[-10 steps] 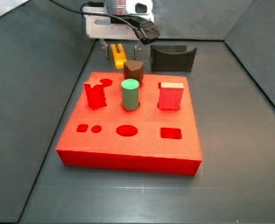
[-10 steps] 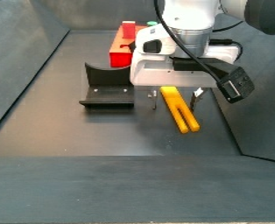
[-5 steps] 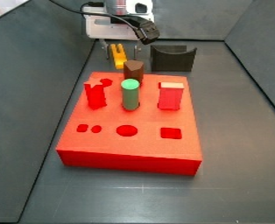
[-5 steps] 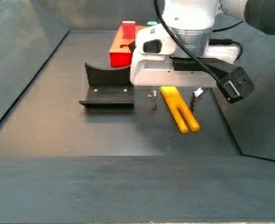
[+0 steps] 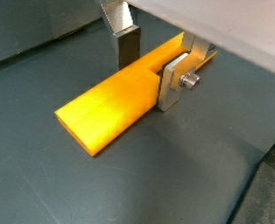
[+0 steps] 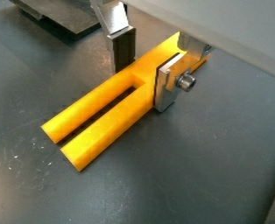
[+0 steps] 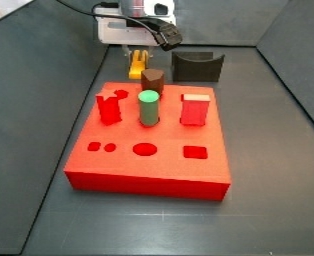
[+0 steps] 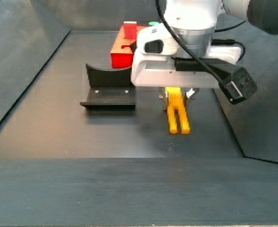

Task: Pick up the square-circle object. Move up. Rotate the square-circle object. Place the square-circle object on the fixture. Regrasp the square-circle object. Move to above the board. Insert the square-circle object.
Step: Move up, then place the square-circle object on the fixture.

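Lying flat on the dark floor behind the board [image 7: 146,140], the square-circle object [image 8: 177,113] now points differently than half a second ago: then angled off toward the side wall in a side view, now squared up, with its long axis straight out from under the gripper [image 8: 176,92]. Shows as a slim yellow-orange bar in both wrist views [image 5: 126,92] [image 6: 110,108], its middle between the fingers, the free end reaching out across bare floor. Clamped across its width by the flat silver fingers [image 5: 175,78] [image 6: 168,77], one plate on each long side, pads against the orange faces. Split lengthwise by a groove in a wrist view, plain-faced in its counterpart.

Sits behind the board, to one side of the fixture [image 8: 107,88] in a side view; fixture just beside the gripper, apart from the peg. Seen low behind the brown peg [image 7: 152,80] in a side view, with the fixture [image 7: 197,66] near the back wall. Green cylinder [image 7: 148,107] upright mid-board.

Open dark floor beyond the free end and along both long sides; sloping side wall near on the gripper's far side from the fixture.
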You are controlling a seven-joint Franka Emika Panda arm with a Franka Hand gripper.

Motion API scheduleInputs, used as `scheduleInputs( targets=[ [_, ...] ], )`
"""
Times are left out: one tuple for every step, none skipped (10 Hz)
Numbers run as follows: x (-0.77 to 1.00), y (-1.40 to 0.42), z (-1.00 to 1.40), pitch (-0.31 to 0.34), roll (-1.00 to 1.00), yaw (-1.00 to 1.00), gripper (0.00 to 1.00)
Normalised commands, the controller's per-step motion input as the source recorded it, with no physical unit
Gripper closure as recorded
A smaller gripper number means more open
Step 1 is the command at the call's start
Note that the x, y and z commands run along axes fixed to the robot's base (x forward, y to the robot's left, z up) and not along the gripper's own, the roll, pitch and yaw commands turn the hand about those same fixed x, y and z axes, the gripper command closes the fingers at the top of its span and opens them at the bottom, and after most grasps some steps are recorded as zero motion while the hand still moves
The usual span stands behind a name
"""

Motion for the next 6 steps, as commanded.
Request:
scheduleInputs(
  targets=[
    [-0.01, 0.0, 0.82, 0.007, 0.0, 0.0, 1.0],
    [-0.03, 0.0, 0.73, 0.029, 0.01, -0.01, 1.0],
    [-0.02, 0.01, 0.57, 0.052, 0.03, -0.02, 1.0],
    [-0.01, 0.01, 0.44, 0.069, 0.05, -0.02, 1.0],
    [-0.01, 0.0, 0.26, 0.086, 0.07, -0.02, 1.0],
    [0.0, 0.0, 1.0, 0.0, 0.0, 0.0, 1.0]
  ],
)
